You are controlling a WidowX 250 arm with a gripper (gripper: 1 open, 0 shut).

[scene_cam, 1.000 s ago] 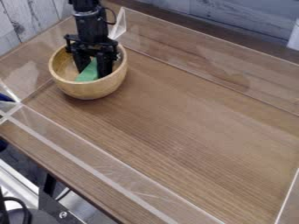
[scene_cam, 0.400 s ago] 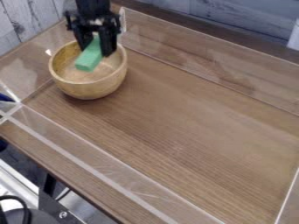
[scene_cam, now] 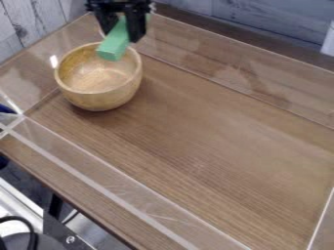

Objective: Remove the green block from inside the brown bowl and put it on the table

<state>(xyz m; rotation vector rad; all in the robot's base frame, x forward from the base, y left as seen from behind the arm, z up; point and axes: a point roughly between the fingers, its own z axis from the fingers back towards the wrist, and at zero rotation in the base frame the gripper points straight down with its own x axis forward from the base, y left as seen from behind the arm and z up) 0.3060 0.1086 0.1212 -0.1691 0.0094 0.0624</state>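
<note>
The green block (scene_cam: 116,44) hangs tilted in the air above the far right rim of the brown bowl (scene_cam: 98,88), clear of its inside. My gripper (scene_cam: 125,23) is shut on the block's upper end and points down at the top edge of the view; only its black fingers show. The bowl stands on the table (scene_cam: 209,137) at the far left, and its pale interior holds nothing.
Clear acrylic walls (scene_cam: 78,161) run along the table's edges. To the right of the bowl the wood-grain tabletop stretches wide. A grey plank wall lies behind at the upper left.
The gripper has risen out of the bowl with the green block in it and shifted to the right. The bowl has stayed in place.
</note>
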